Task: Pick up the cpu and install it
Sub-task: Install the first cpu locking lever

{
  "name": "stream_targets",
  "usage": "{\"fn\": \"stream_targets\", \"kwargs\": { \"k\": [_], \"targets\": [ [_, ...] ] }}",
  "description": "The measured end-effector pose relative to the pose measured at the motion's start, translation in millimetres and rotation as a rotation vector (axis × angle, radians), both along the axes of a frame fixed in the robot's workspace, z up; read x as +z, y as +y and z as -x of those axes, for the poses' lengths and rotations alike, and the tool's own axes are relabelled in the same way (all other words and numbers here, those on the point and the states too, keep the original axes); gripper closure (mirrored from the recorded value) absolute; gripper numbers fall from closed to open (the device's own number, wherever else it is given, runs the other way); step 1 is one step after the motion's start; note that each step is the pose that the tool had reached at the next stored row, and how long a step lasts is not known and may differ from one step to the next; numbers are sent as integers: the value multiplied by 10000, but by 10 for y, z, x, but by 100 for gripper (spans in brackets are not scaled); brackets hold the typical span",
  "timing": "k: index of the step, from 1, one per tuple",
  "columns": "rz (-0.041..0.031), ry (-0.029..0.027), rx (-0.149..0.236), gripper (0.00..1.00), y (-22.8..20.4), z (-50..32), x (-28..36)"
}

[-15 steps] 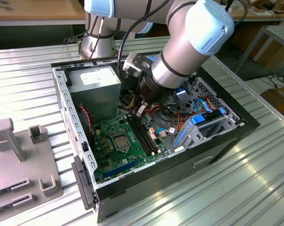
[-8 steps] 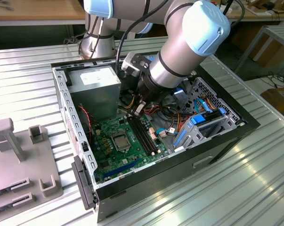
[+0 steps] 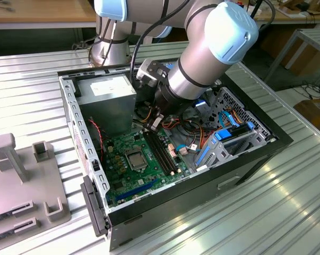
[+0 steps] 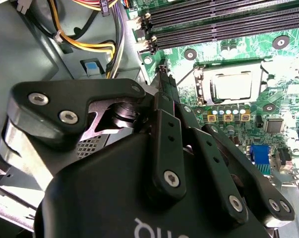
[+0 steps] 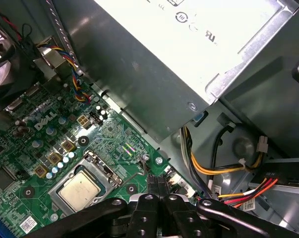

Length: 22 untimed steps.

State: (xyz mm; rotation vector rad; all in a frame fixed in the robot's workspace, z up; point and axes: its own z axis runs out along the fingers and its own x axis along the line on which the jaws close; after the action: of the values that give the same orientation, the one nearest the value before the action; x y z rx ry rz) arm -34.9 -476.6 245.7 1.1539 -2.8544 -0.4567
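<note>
1. The cpu already lies seated in the metal-framed socket on the green board.
2. The gripper hovers just beside the socket, fingers pressed together, holding nothing.
3. I judge placement done; whether the socket latch is closed, I cannot tell.

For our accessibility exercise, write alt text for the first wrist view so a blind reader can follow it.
The cpu lies flat in its metal-framed socket on the green motherboard, while the black gripper, fingers together and holding nothing, points at the board beside the socket. A grey power supply is beyond it, with yellow, orange and red cables trailing beside the case wall.
</note>
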Motion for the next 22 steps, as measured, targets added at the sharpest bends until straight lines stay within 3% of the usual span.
{"fn": "stream_targets", "kwargs": {
  "k": [9,10,11,13,15,17,18,22],
  "targets": [
    [0,1,3,89,0,0,-1],
    [26,-1,77,89,6,-1,-8],
    [157,2,142,89,13,0,-14],
    [491,1,155,89,76,0,-21],
    [767,-19,153,89,130,0,-23],
    [888,-36,153,89,156,0,-28],
    [909,-38,153,89,170,0,-32],
    [902,-41,159,89,219,-1,-66]
  ]
}}
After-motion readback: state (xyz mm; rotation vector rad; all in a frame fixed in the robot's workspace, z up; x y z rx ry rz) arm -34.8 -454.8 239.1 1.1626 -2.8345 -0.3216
